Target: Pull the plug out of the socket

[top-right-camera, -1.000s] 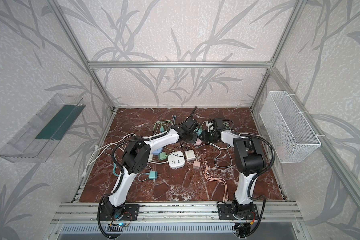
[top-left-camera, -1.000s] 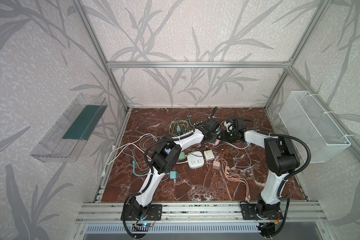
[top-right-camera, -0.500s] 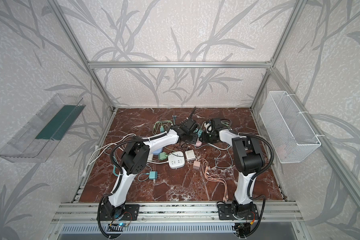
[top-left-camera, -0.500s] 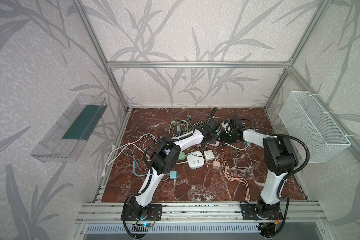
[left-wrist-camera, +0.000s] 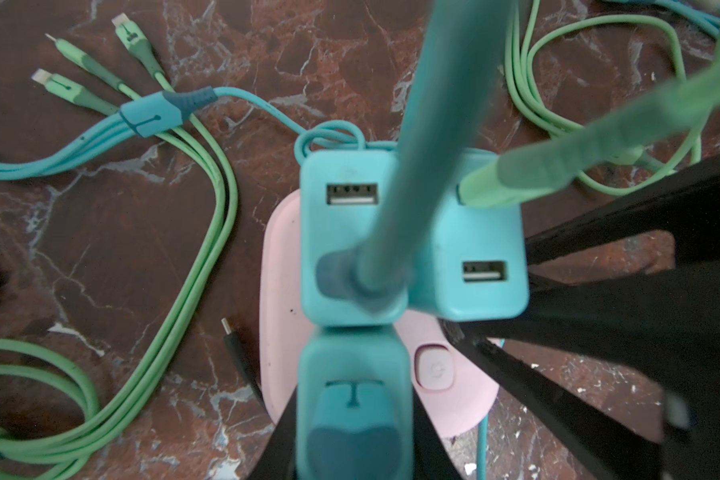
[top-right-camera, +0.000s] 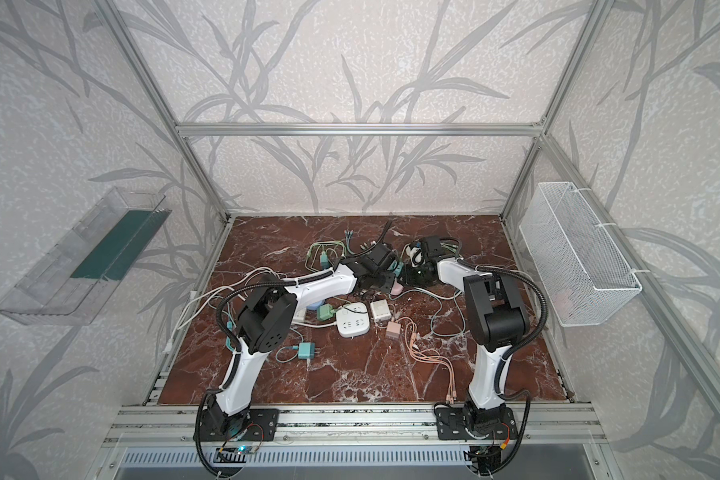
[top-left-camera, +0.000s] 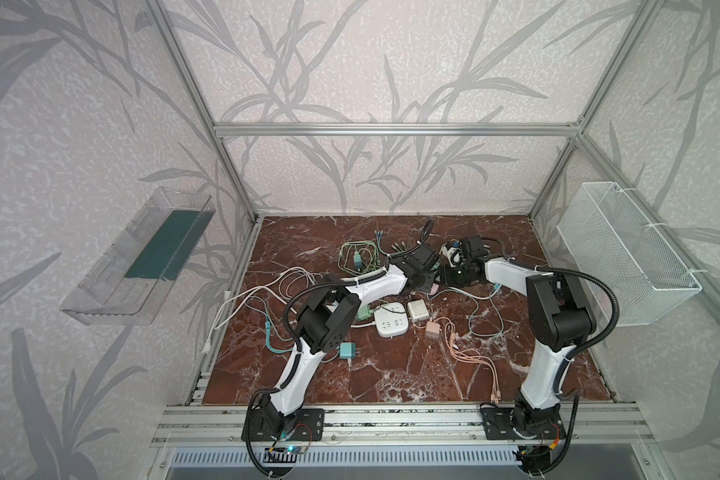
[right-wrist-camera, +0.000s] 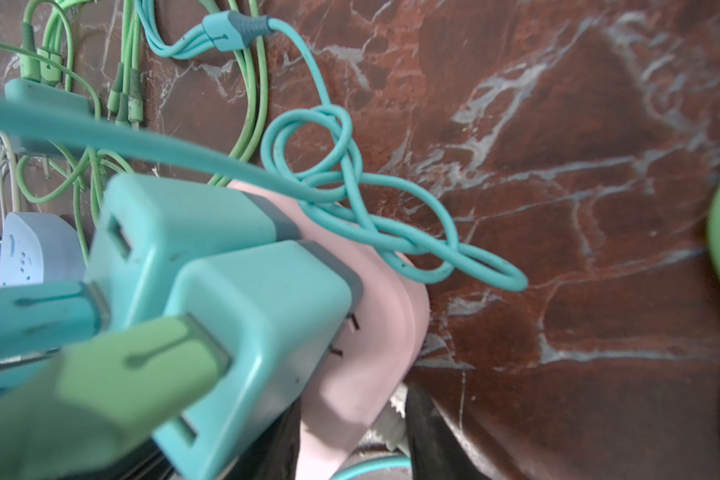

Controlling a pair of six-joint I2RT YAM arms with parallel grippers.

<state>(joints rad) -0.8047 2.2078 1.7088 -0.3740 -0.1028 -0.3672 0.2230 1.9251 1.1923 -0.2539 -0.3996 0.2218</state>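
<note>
Your left gripper is clamped on the teal plug, with a black finger against each side. The plug's far end meets the nearer of two teal adapter blocks, which stand side by side on the pink socket. Your right gripper faces it almost tip to tip, its jaws narrow with the socket's edge pinched between them, so you have next to no room between the two. Straight beyond the left jaws the socket's rounded edge ends, and a knotted teal cable lies over it. Past that knot you get bare marble table. To one side of the left jaws, green cables curve close along the socket's long edge, and a black cable end lies just beside it. In both top views the table's edges sit well apart from both jaws. The wire basket and clear tray hang on the walls, farther still. Count one socket with one button. There are two adapter blocks, each with one empty USB port; one carries a teal lead and the other a green plug. Three green connector tips fan out. Behind the jaws, toward the arm bases, lie one white power strip, one white cube charger, one pink charger and one teal charger.
</note>
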